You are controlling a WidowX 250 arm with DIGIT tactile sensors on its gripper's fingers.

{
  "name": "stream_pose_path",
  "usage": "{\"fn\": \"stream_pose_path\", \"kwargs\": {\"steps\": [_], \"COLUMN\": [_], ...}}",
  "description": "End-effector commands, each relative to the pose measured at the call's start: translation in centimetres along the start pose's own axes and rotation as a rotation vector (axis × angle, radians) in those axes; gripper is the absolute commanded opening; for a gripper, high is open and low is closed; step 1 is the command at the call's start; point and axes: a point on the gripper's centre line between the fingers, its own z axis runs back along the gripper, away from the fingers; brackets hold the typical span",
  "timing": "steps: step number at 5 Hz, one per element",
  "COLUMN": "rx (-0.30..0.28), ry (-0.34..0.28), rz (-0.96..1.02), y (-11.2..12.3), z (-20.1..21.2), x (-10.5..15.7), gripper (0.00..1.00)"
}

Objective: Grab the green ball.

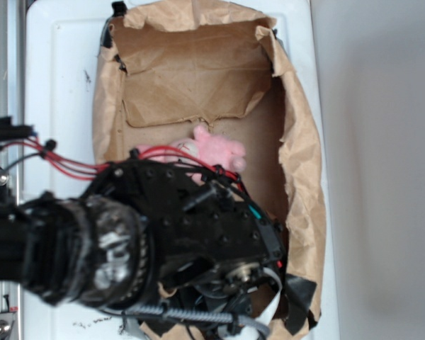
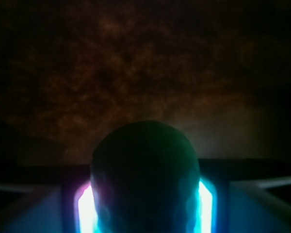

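Observation:
In the wrist view the dark green ball (image 2: 145,160) fills the space between my gripper's (image 2: 145,206) two glowing pads (image 2: 86,208), and both pads press against its sides. The gripper is shut on it, low over the dim brown box floor. From the exterior view the ball and the fingertips are hidden under the black arm (image 1: 198,227), which reaches into the near end of the box.
A cardboard box (image 1: 198,78) lined with torn brown paper stands on a white surface (image 1: 57,71). A pink plush bunny (image 1: 216,150) lies mid-box just beyond the arm. The box walls rise on the left and right. Red cables (image 1: 64,161) run along the arm.

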Motion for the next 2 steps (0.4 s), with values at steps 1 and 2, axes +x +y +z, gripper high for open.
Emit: {"fn": "stream_pose_path", "kwargs": {"steps": [1,2], "rx": [0.229,0.271], "ry": [-0.045,-0.042], "rz": [0.309,0.481], "y": [1.5,2.1], "z": [5.3,6.4], "x": [-0.8,-1.5], "gripper": [0.0,0.0]}}
